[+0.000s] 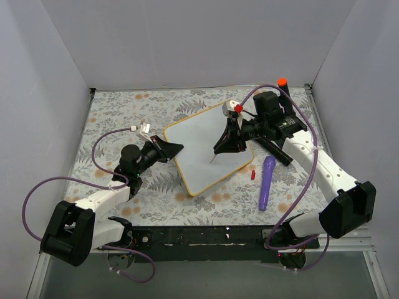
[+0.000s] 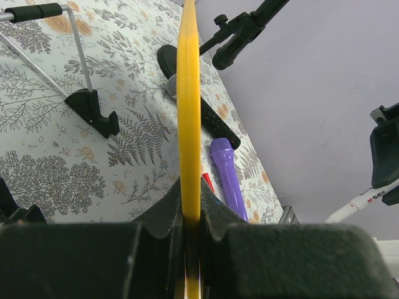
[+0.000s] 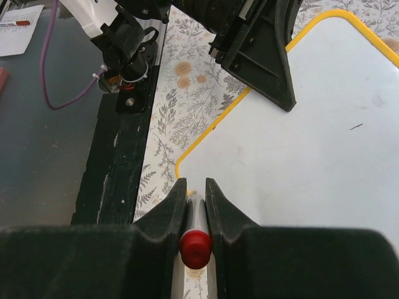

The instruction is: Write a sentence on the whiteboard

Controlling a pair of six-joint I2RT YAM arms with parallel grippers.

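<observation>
The whiteboard (image 1: 202, 146) is held up turned diamond-wise above the middle of the floral table, its yellow frame edge-on (image 2: 189, 112) in the left wrist view. My left gripper (image 1: 176, 148) (image 2: 190, 199) is shut on the board's left edge. My right gripper (image 1: 219, 148) (image 3: 196, 187) is shut on a marker with a red end (image 3: 195, 246) (image 1: 238, 108). The marker points down at the white face (image 3: 299, 149), near the board's middle. The sentence is not in view; the face shows only a short dark dash (image 3: 356, 127).
A purple cylinder (image 1: 267, 182) (image 2: 227, 180) and a small red cap (image 1: 253, 174) (image 2: 207, 182) lie on the table right of the board. An orange-tipped object (image 1: 282, 81) stands at the back right. White walls enclose three sides. A black rail (image 1: 206, 237) runs along the near edge.
</observation>
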